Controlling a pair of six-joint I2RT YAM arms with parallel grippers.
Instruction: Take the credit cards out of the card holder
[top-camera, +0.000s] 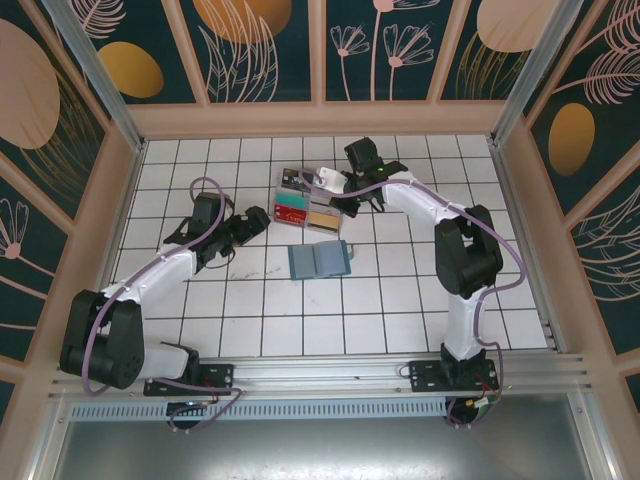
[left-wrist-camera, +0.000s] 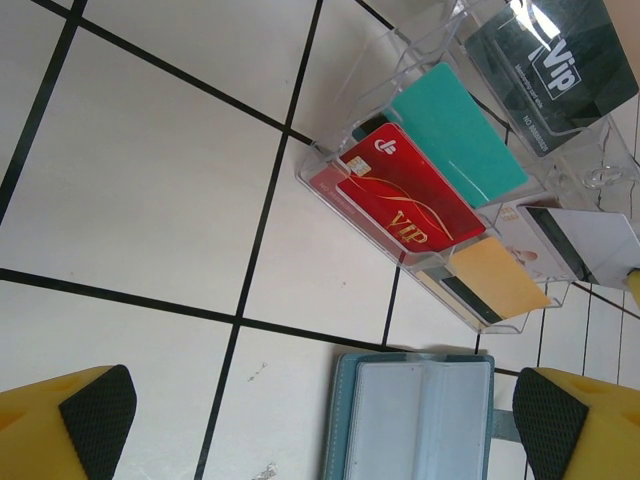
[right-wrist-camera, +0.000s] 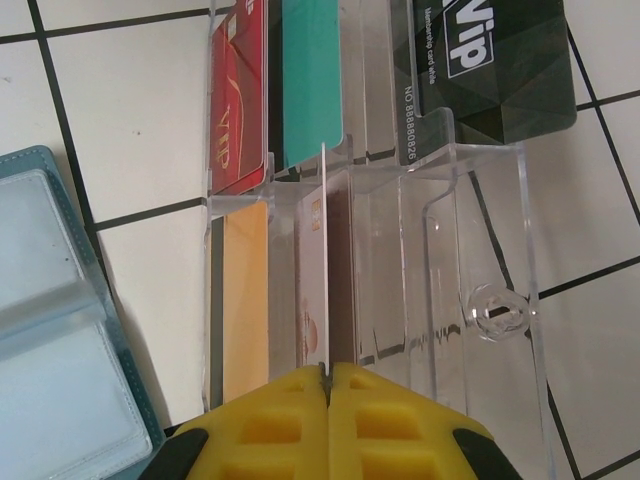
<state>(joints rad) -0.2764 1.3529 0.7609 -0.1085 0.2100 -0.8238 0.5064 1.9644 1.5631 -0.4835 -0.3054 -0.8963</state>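
The teal-blue card holder lies open on the tiles, and the pocket faces I can see look empty. My right gripper is shut on a thin pale card, held edge-on over the clear tray's near row. In the left wrist view that pale card shows a dark stripe. A red VIP card and a teal card stand in the tray. My left gripper hangs open left of the tray, its black pads wide apart above bare tiles.
The clear divided tray stands behind the holder, with an orange card and a black VIP card in it. Wooden walls ring the tiled floor. Free tiles lie in front of and to both sides of the holder.
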